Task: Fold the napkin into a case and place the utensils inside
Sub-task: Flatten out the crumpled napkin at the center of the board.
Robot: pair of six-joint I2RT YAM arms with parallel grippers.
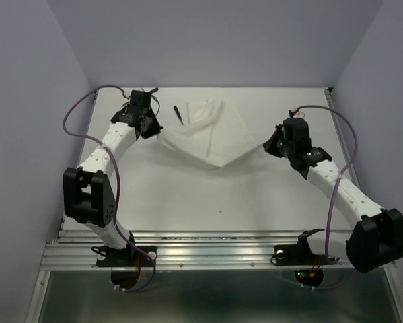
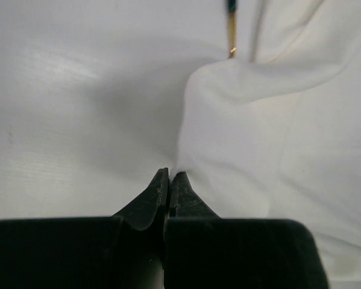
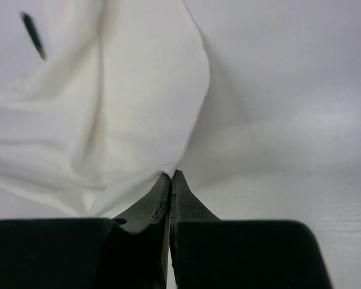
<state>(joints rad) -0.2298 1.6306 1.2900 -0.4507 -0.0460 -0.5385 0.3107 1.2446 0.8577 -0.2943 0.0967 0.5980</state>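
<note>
The white napkin (image 1: 211,134) hangs stretched between my two grippers at the back middle of the table, sagging to a point toward the front. My left gripper (image 1: 155,128) is shut on its left corner; in the left wrist view (image 2: 170,174) the cloth (image 2: 270,144) leaves the closed jaws. My right gripper (image 1: 268,145) is shut on its right corner, and the right wrist view (image 3: 171,176) shows the cloth (image 3: 120,108) pinched the same way. One utensil (image 1: 177,114), thin with a dark end, lies beside the napkin's back left edge; it shows in the left wrist view (image 2: 231,30) and the right wrist view (image 3: 33,35). No case is formed.
Purple cables (image 1: 77,118) loop beside both arms. The white table (image 1: 208,202) is walled on the left, back and right. A metal rail (image 1: 208,252) runs along the near edge by the arm bases.
</note>
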